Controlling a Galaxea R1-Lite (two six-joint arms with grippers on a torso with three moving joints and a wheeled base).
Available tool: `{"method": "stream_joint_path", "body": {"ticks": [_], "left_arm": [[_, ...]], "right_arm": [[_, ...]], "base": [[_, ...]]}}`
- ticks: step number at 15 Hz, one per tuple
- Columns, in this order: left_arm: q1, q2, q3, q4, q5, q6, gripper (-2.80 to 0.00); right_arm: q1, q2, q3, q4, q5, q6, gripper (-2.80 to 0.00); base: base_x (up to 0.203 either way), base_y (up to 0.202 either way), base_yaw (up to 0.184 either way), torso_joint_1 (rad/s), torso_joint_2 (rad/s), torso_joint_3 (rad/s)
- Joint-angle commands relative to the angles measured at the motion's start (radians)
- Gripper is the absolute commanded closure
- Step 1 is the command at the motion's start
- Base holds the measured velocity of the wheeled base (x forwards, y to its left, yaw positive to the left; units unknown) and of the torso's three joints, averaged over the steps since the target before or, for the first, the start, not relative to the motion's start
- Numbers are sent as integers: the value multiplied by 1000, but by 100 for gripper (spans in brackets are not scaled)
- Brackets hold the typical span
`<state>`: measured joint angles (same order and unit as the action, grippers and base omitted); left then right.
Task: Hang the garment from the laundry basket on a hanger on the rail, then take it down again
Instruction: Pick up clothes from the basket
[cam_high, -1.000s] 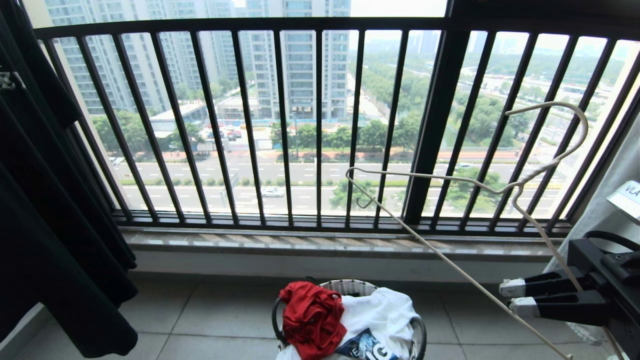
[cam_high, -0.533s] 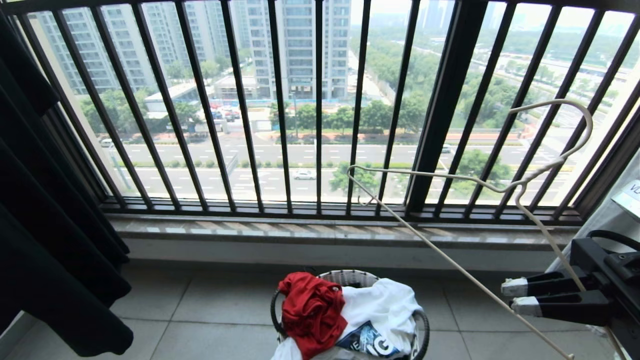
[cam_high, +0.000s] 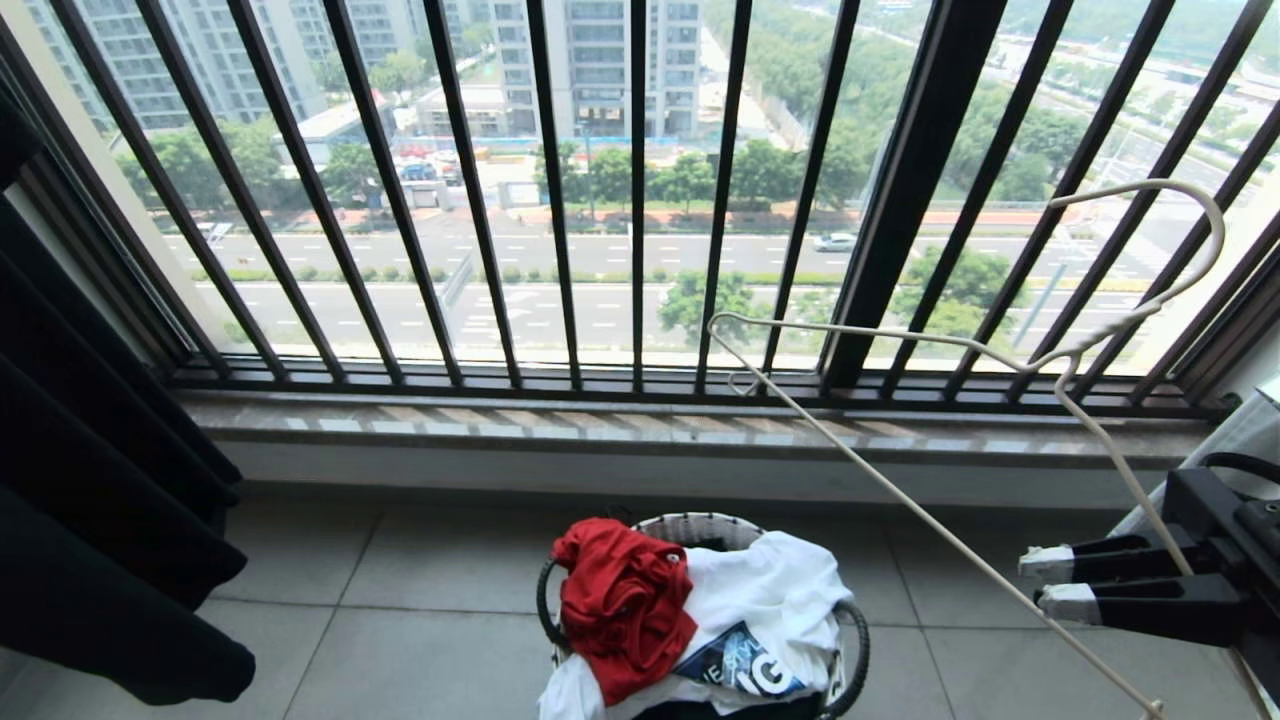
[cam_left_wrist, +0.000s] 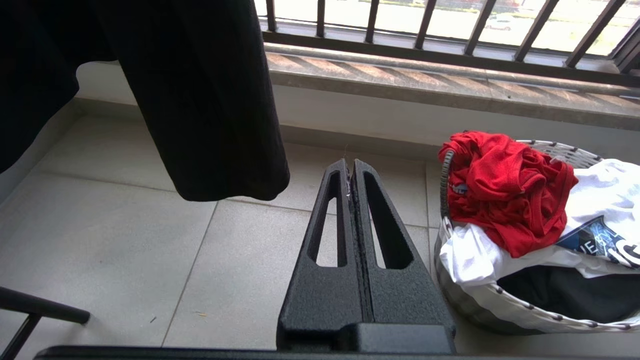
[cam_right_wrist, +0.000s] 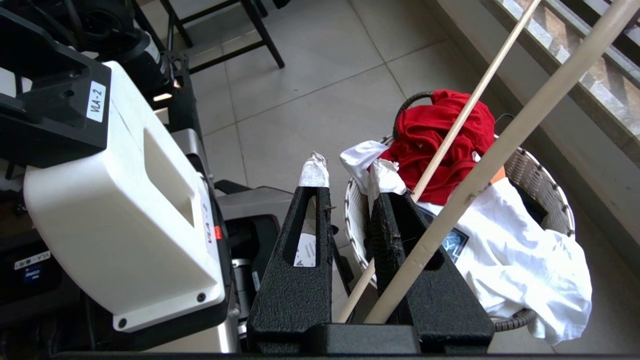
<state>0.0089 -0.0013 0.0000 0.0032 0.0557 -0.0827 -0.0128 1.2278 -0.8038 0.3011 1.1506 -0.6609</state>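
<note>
The hanger (cam_high: 960, 355) is held up in front of the black barred window railing (cam_high: 640, 200), at the right of the head view, above the floor (cam_high: 420, 640). Its long hook (cam_high: 1180, 240) rises toward the upper right, and its long bottom wire slants from the notched end beside the bars down to the lower right. The right gripper (cam_high: 1050, 582) grips it with narrow jaws, tape-tipped fingers (cam_right_wrist: 314, 170) pointing left, one wire passing between them. Below, the garment (cam_high: 622, 600) lies crumpled at the left of the laundry basket (cam_high: 700, 525), touching a white cloth (cam_high: 780, 590). The left gripper (cam_left_wrist: 352, 172), pressed shut and empty, hangs just beside the basket, near a hanging black curtain.
</note>
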Motion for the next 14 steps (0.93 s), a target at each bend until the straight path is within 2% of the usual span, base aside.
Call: {"method": "stream_joint_path", "body": {"ticks": [1,6,14], "left_arm": [[0,1,0,0,1,0,0],[0,1,0,0,1,0,0],[0,1,0,0,1,1,0]], "right_arm": [[-1,-10,4,3,6,-5,0],[-1,-5,63,-112,6,-5,0],[-24,-5,46,-114,6,-1,0]], "base": [[0,0,0,-2,2,-189],[0,0,0,4,4,-198],[0,0,0,4,4,-199]]}}
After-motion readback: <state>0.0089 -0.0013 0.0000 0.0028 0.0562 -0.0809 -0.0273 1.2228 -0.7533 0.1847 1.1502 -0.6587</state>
